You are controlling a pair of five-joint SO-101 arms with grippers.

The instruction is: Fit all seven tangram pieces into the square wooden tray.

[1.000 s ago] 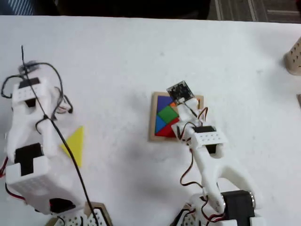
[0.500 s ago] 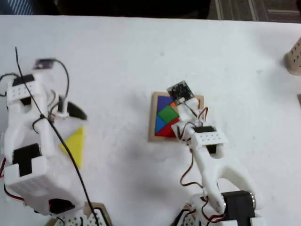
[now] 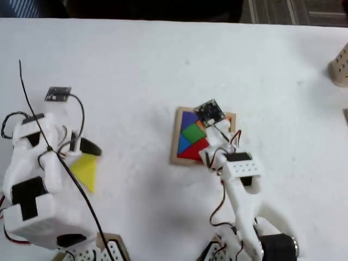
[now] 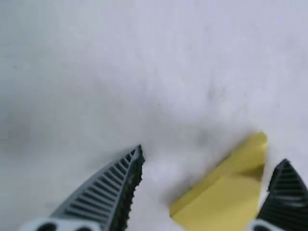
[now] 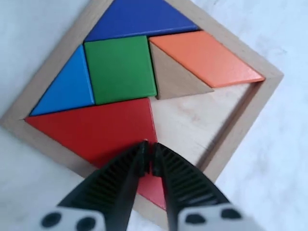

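Left end effector [image 4: 211,156] wide around yellow triangle [image 4: 226,190], its base cut off

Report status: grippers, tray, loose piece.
Left gripper open over yellow triangular piece on table. Right gripper shut above red triangle in square wooden tray. One bare gap; nothing blocking.

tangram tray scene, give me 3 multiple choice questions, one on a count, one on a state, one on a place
1. How many pieces lie in the tray? A five B six C seven
2. The right gripper is: A shut, holding nothing B wide open C shut on a piece
3. Where is the yellow triangle? A in the tray B in the right gripper C on the table between the left gripper's fingers

1 B: six coloured pieces fill it, leaving one triangular gap.
2 A: its fingers meet over the red piece.
3 C: it lies flat between the open fingers.
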